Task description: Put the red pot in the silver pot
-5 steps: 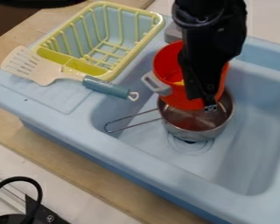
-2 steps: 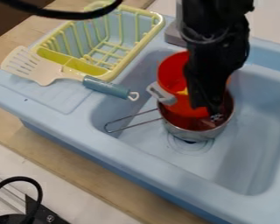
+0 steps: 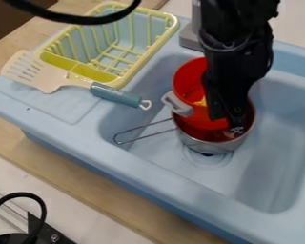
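one red pot, clamped by the gripper, has come down into the silver pot.

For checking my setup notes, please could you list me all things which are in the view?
Red pot: one, red with grey handle, tilted at the silver pot's mouth
Silver pot: one, silver, in the sink
Yellow object: one, yellow, in the red pot, mostly hidden
Sink: one, light blue, centre
Dish rack: one, yellow-green, upper left
Slotted spatula: one, cream with blue handle, beside the rack
Faucet: one, grey, sink's back edge
Wooden surface: one, tan, under the sink
Cables: two, black, top left and bottom left
Device: one, black, bottom left corner
Robot arm: one, black, from top edge
Jaws: one set, black, arm's lower end
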Controlling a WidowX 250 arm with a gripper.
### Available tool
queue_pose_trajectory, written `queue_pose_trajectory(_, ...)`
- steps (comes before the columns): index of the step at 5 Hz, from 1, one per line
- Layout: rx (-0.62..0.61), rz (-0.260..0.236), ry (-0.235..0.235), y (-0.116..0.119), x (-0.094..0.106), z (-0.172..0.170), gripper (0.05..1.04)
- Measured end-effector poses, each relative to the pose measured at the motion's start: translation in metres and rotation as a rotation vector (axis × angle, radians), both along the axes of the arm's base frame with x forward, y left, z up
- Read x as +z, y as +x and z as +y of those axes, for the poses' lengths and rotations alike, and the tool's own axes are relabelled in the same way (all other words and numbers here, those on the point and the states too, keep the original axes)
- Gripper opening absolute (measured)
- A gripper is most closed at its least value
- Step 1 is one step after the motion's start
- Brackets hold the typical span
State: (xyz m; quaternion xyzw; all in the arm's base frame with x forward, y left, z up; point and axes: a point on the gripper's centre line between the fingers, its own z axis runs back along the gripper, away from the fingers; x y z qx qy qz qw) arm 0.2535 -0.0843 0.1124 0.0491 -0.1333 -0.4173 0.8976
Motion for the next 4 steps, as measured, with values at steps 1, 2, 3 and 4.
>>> queue_pose_trajectory(1, 0.002, 0.009, 0.002, -0.0027, -0.0035, -0.0021, 0.055)
queue_pose_trajectory(2, 0.001, 0.013, 0.008, -0.0042, -0.0055, -0.0016, 0.055)
queue_pose_trajectory(3, -0.006, 0.030, 0.006, -0.0085, -0.0100, -0.0015, 0.055)
queue_pose_trajectory(4, -0.001, 0.029, -0.003, -0.0070, -0.0112, -0.0017, 0.074)
